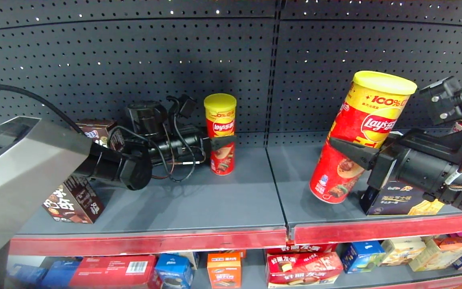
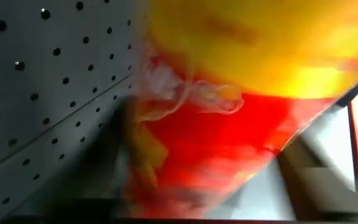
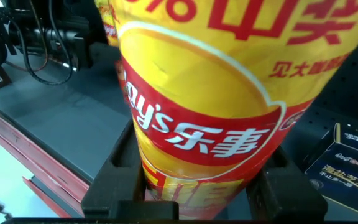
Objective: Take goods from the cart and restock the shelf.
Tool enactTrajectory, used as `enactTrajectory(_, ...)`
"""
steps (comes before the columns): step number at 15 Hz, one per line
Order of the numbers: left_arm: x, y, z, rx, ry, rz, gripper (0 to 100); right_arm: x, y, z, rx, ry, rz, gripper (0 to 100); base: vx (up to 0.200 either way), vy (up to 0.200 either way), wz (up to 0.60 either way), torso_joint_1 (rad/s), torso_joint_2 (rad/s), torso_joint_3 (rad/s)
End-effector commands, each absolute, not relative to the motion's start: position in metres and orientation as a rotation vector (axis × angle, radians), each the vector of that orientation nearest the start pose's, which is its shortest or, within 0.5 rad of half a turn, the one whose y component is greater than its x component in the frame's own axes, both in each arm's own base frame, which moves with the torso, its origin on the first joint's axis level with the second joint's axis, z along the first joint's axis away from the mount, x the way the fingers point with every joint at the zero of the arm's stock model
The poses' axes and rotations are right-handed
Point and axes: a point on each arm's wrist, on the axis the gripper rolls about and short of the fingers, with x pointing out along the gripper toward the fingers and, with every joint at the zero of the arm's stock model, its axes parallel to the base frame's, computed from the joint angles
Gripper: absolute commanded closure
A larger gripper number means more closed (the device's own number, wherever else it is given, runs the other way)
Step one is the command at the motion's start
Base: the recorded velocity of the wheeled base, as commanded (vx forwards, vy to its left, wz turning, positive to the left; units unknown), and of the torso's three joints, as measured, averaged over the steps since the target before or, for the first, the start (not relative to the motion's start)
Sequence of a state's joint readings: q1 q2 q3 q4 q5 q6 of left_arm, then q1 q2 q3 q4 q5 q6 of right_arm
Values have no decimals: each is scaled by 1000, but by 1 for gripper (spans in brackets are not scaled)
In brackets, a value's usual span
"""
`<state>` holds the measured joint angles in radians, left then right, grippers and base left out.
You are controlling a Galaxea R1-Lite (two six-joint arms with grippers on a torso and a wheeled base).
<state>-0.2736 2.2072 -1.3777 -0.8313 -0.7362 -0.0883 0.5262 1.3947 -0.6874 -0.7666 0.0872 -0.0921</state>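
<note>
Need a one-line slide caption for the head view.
Restocking: left gripper closes on upright can on shelf; right gripper holds tilted can.

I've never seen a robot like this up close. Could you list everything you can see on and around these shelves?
chip cans: two, red with yellow lids; left chip can upright at the back of the shelf, right chip can tilted over its right part
brown boxes: two, shelf's left side, one at the front, one at the back
dark box: one, dark blue, front right
lower boxes: many, blue, red, orange, cream, on the level below
pegboard wall: one, dark grey, behind
left gripper: black, closing on the left chip can
right gripper: black, shut on the right chip can
</note>
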Motion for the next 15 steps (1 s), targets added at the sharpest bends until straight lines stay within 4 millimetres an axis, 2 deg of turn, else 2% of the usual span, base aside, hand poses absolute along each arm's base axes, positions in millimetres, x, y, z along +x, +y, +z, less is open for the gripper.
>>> enactTrajectory(1,427,-138,166,-79,37,-1014,100,198,117,245,-76,-86,610,100,0,0,0,0,0,0)
enactTrajectory(4,416,-141,178,-84,23,-1007,100,194,115,241,-79,-79,612,100,0,0,0,0,0,0)
enactTrajectory(6,397,-141,211,-119,-20,-1021,100,188,111,239,-80,-74,609,100,0,0,0,0,0,0)
enactTrajectory(8,372,-138,230,-133,-35,-1037,100,184,109,240,-79,-80,609,100,0,0,0,0,0,0)
enactTrajectory(10,346,-142,231,-138,-9,-1068,100,183,108,242,-77,-89,609,100,0,0,0,0,0,0)
enactTrajectory(11,327,-143,223,-139,29,-1085,100,183,108,242,-77,-89,607,100,0,0,0,0,0,0)
enactTrajectory(15,303,-149,202,-137,33,-1128,100,183,108,243,-77,-94,607,100,0,0,0,0,0,0)
